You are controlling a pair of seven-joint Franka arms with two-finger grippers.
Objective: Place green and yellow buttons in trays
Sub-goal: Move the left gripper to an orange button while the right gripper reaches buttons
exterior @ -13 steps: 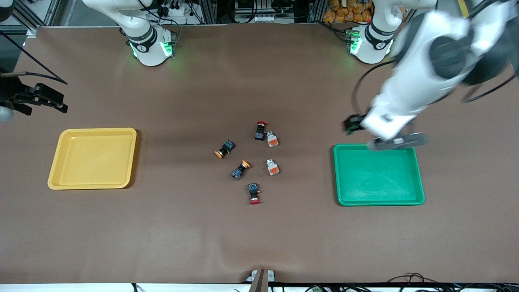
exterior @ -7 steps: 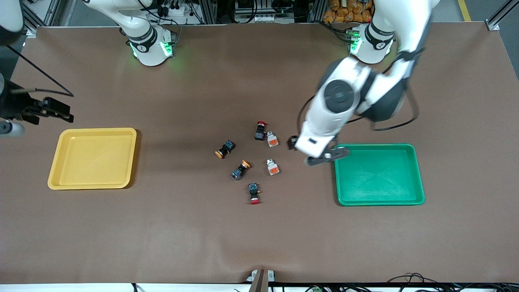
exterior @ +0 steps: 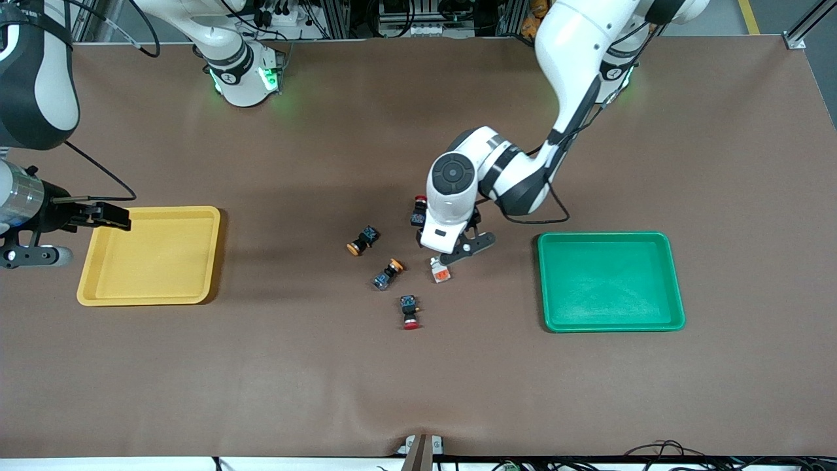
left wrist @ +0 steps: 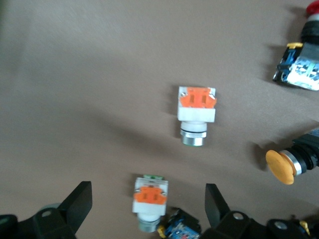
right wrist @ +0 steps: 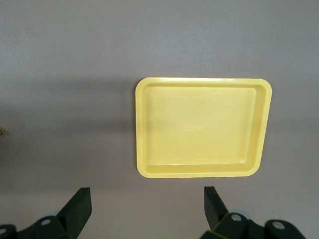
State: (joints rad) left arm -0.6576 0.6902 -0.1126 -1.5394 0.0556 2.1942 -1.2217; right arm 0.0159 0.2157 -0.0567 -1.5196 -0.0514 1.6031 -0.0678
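Two white buttons with orange patches lie in the cluster at mid-table. One (left wrist: pixel 149 199) lies below my open left gripper (left wrist: pixel 148 204), between its fingers and apart from them; the arm hides it in the front view. The other white button (exterior: pixel 441 272) (left wrist: pixel 197 112) lies nearer the front camera. Two yellow-capped buttons (exterior: pixel 361 240) (exterior: pixel 388 273) lie toward the right arm's end. My left gripper (exterior: pixel 465 248) hovers over the cluster. The green tray (exterior: pixel 611 324) and the yellow tray (exterior: pixel 147 299) hold nothing. My right gripper (exterior: pixel 29 254) (right wrist: pixel 147 206) is open over the table beside the yellow tray (right wrist: pixel 144 124).
Two black buttons with red caps lie in the cluster: one (exterior: pixel 418 212) touches the white button under my left gripper, one (exterior: pixel 410 313) lies nearest the front camera. A yellow cap (left wrist: pixel 280 167) shows in the left wrist view.
My left arm has swung from over the green tray to over the button cluster and come lower. My right gripper has moved nearer the front camera, beside the yellow tray.
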